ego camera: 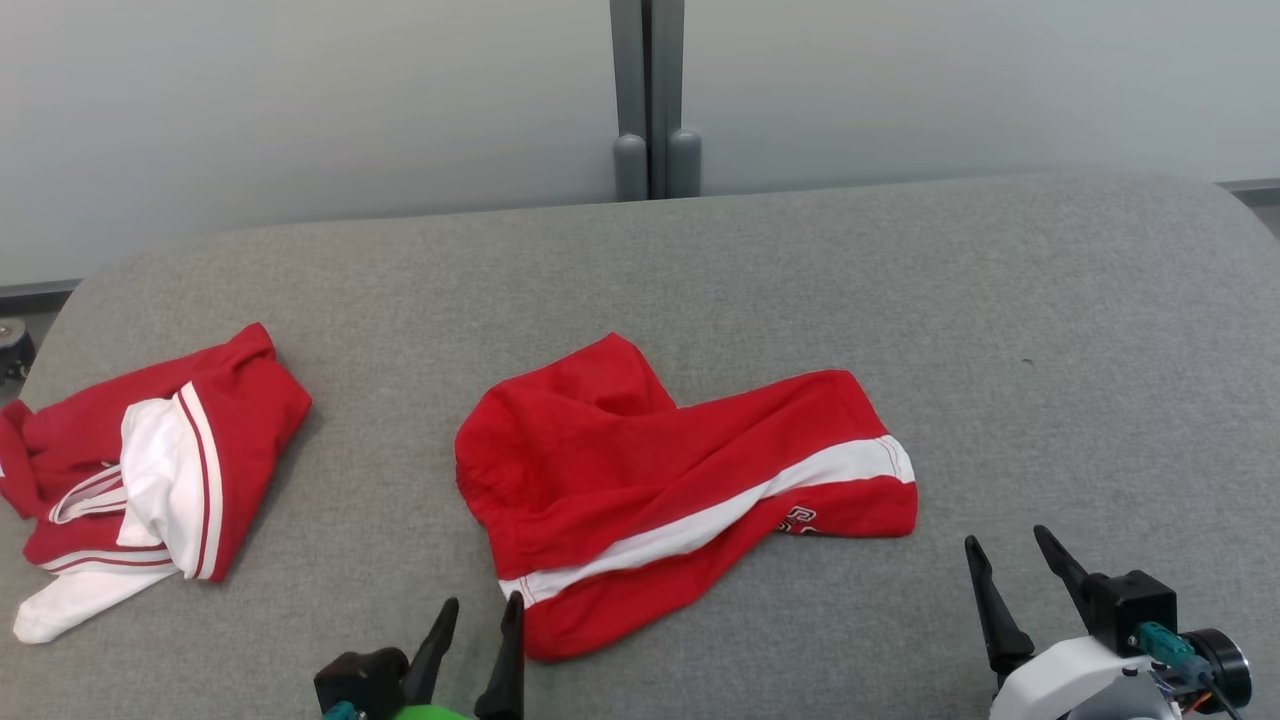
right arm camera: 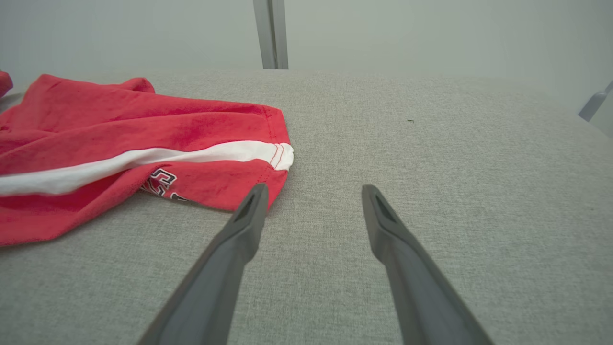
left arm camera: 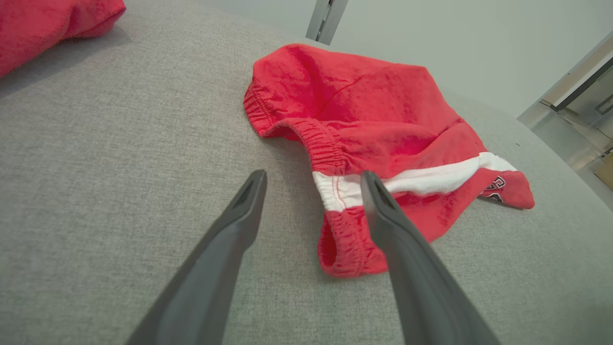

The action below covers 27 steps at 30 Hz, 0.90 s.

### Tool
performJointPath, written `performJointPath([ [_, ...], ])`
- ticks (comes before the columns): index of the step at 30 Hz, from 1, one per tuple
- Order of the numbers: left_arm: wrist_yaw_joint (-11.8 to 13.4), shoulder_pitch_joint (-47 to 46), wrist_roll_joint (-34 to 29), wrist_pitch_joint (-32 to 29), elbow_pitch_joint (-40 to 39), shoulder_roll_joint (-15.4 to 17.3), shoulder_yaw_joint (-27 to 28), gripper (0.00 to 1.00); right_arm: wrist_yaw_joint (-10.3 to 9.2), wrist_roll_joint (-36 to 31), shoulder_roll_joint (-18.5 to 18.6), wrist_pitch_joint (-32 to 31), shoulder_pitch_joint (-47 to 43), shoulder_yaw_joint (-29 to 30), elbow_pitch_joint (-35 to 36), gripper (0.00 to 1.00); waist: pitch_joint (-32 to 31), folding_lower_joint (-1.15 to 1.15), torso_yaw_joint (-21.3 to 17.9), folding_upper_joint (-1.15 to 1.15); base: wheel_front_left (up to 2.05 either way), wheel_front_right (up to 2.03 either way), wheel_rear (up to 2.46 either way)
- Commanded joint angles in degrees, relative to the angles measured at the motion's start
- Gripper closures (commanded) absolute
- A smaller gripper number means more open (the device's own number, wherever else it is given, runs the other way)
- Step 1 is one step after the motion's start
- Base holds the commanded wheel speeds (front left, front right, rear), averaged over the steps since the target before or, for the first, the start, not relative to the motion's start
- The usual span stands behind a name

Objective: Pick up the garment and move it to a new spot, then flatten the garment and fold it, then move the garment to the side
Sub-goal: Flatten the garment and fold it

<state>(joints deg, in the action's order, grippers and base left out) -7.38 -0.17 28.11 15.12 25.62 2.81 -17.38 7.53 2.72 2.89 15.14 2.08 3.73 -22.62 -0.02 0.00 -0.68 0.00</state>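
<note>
Left gripper (ego camera: 483, 602): 2 long dark grey fingers (left arm camera: 227, 239), matte, tapering to blunt tips, each with a narrow recessed slot near the tip. There is a black housing (ego camera: 360, 682) at the base, with a green cover (ego camera: 432, 713) and a teal connector (ego camera: 342, 710) beside it. Right gripper (ego camera: 1005, 537): 2 matching fingers on a black block (ego camera: 1130, 600), which carries a teal plug (ego camera: 1160, 638) and a black cylindrical cap (ego camera: 1228, 665). Behind it are a white rounded wrist shell (ego camera: 1075, 680) and thin coloured wires (ego camera: 1192, 695).
</note>
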Motion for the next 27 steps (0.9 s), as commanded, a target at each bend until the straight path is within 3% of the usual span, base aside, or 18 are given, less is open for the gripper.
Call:
performJointPath([
  [1, -0.18, -0.25, 1.68, 0.04, 0.71, 0.22, -0.87, 0.0, -0.08, -0.24, 0.09, 0.01, 0.25, -0.14, 0.09, 0.0, 0.24, 0.0, 0.12, 0.0, 0.0, 0.0, 0.0],
  [12, -0.18, -4.79, 10.99, 0.04, 3.75, 1.05, -7.09, 0.02, -0.08, -0.59, 0.11, 0.01, 2.47, -1.72, 0.28, 0.0, 3.3, 0.0, 0.08, 0.0, 0.0, 0.0, 0.0],
  [13, -0.18, -5.18, 11.73, 0.04, 3.67, 1.2, -7.2, 0.11, -0.08, -0.67, 0.11, 0.01, 2.58, -1.7, 0.28, 0.0, 3.57, 0.0, 0.06, 0.0, 0.0, 0.0, 0.0],
  [14, -0.18, -5.55, 12.75, 0.04, 3.79, 1.28, -7.53, 0.34, -0.08, -0.7, 0.1, 0.01, 2.78, -1.7, 0.25, 0.0, 3.87, 0.0, 0.05, 0.0, 0.0, 0.0, 0.0],
  [15, -0.18, -5.89, 13.24, 0.04, 3.86, 1.41, -7.77, 0.65, -0.08, -0.71, 0.1, 0.01, 2.98, -1.69, 0.22, 0.0, 4.11, 0.0, 0.05, 0.0, 0.0, 0.0, 0.0],
  [18, -0.18, -6.89, 14.54, 0.04, 4.3, 1.95, -8.35, 1.0, -0.08, -0.7, 0.1, 0.01, 3.53, -1.58, 0.19, 0.0, 4.89, 0.0, 0.19, 0.0, 0.0, 0.0, 0.0],
  [27, -0.18, -9.4, 14.97, 0.04, 2.2, 3.29, -8.37, 1.0, -0.08, 1.71, 0.11, 0.01, 8.4, -0.71, -3.64, 0.0, 8.81, 0.0, 1.97, 0.0, 0.0, 0.0, 0.0],
])
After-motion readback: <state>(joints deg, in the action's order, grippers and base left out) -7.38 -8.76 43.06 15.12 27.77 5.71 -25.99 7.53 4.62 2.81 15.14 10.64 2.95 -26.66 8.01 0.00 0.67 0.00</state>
